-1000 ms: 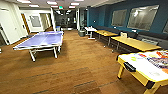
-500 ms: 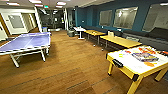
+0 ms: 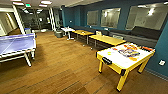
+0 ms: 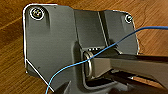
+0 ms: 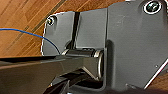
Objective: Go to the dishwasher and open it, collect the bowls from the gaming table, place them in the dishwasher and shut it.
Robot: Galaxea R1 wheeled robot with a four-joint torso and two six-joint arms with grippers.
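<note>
The yellow gaming table (image 3: 125, 58) stands ahead and to the right of the robot in a wood-floored (image 3: 62, 72) lounge, set close to the dark blue wall (image 3: 160, 47). Its long axis runs away from the camera and rightward, so that a near corner with a black end slot (image 3: 107, 60) faces the robot. On its white tabletop lie colourful centre graphics and several small yellow and orange patches, too blurred to be called bowls with any certainty. A blue ping-pong table (image 3: 16, 45) sits well apart at the left, and a row of yellow-topped tables (image 3: 106, 39) lines the wall beyond. No dishwasher appears in this room. Because the gaming table lies on the robot's right, the right arm would seem the nearer one for any reach across it, though the gap to the table looks too wide for reaching from here. Both wrist views look down over dark robot plates and a thin blue cable (image 4: 75, 63) to bare floor; whether either pincer is spread or pressed together cannot be told.
</note>
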